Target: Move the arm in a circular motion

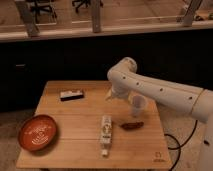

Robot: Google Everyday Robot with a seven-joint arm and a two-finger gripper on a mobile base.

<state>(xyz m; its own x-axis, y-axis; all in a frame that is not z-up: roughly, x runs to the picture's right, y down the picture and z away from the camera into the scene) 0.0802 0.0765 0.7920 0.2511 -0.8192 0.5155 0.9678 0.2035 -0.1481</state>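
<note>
**While Circling, Stay High**

As my arm (160, 92) reached in from the right over the table (55, 107), its elbow stood above the far edge and my pincer (138, 105) hung near the brown thing (132, 125); apart or together, I could not tell. I judged a smooth, level loop best, clear of the bottle (105, 130) and bowl (37, 132).
</note>
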